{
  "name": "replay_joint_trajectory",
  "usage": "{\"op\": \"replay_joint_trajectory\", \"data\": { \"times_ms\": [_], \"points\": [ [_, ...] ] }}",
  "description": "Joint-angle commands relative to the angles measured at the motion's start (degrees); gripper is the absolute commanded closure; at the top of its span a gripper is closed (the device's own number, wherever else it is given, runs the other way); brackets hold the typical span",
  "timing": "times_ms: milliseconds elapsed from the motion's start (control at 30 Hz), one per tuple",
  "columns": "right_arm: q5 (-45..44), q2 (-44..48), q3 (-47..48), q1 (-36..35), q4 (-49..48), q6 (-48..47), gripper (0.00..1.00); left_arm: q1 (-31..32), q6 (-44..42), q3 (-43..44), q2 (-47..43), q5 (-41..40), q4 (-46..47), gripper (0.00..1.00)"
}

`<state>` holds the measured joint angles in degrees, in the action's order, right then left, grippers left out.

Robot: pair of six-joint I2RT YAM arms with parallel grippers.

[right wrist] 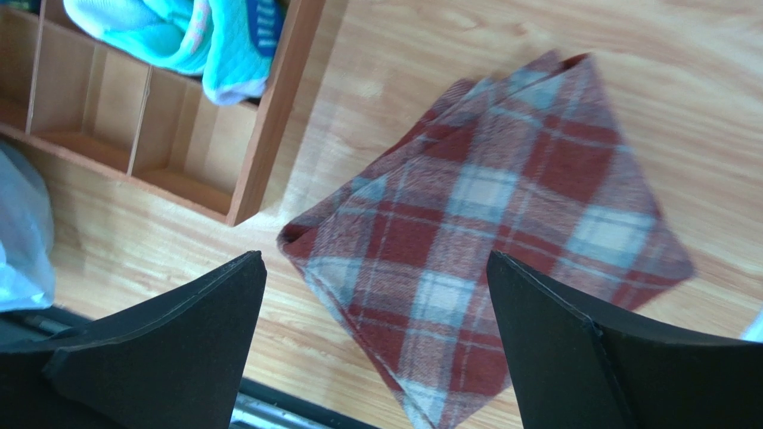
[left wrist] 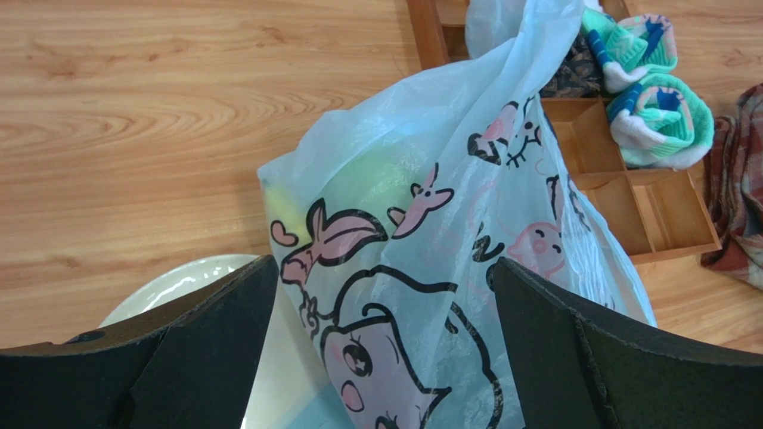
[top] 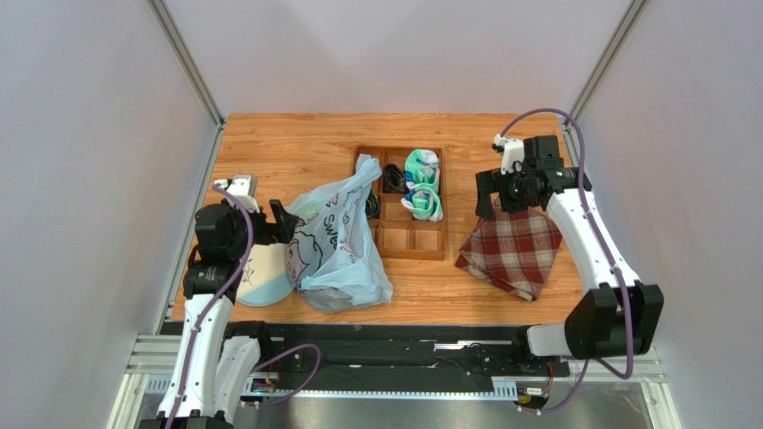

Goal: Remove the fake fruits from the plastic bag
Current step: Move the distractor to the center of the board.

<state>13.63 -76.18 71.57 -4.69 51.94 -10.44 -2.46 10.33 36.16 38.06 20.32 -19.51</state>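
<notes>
The pale-blue plastic bag (top: 338,241) with cartoon print lies crumpled left of centre, one handle reaching up to the wooden tray. In the left wrist view the plastic bag (left wrist: 421,250) fills the middle, and a faint yellow-green shape (left wrist: 358,183) shows through its film; the fake fruits are otherwise hidden inside. My left gripper (top: 279,222) is open just left of the bag, its jaws spread wide on either side of the bag's side (left wrist: 381,349), not closed on it. My right gripper (top: 489,204) is open and empty above the red plaid cloth (top: 512,248).
A white-and-pale-blue plate (top: 260,277) lies left of the bag, partly under it. A wooden divided tray (top: 407,239) behind the bag holds teal-white rolled socks (top: 423,183) and dark items. The plaid cloth (right wrist: 501,241) lies right of the tray.
</notes>
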Motion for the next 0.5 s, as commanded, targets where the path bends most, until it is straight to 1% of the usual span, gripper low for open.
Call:
{"op": "replay_joint_trajectory", "data": {
  "times_ms": [0, 100, 200, 233, 267, 300, 400, 467],
  "points": [
    [4.9, -5.3, 3.3, -0.1, -0.4, -1.3, 0.00, -0.8, 2.2, -1.2, 0.5, 3.7, 2.6, 0.01],
    [5.0, -7.3, 7.6, -0.3, 1.4, -3.8, 0.00, -1.5, 3.5, -1.3, 1.2, 4.7, 2.2, 0.03],
    [4.5, -7.1, 9.1, -2.7, 4.3, -9.7, 0.01, -1.6, 3.2, -1.7, 1.8, 5.7, 3.2, 0.05],
    [4.1, -7.1, 9.4, -3.6, 4.8, -12.5, 0.03, -1.6, 3.9, -2.1, 1.8, 5.4, 3.6, 0.06],
    [3.9, -7.0, 9.3, -5.0, 6.1, -13.3, 0.05, -1.6, 4.4, -2.3, 1.6, 5.1, 4.1, 0.06],
    [4.4, -7.0, 9.2, -5.4, 6.6, -14.0, 0.09, -1.6, 5.3, -2.5, 1.4, 5.1, 5.1, 0.06],
    [6.0, -9.0, 8.1, -6.6, 8.3, -15.1, 0.14, -1.9, 5.2, -3.0, 0.3, 6.0, 6.1, 0.06],
    [4.7, -10.5, 7.4, -6.7, 8.2, -14.7, 0.15, -3.4, 5.8, -3.9, -1.1, 6.4, 6.1, 0.07]
  ]
}}
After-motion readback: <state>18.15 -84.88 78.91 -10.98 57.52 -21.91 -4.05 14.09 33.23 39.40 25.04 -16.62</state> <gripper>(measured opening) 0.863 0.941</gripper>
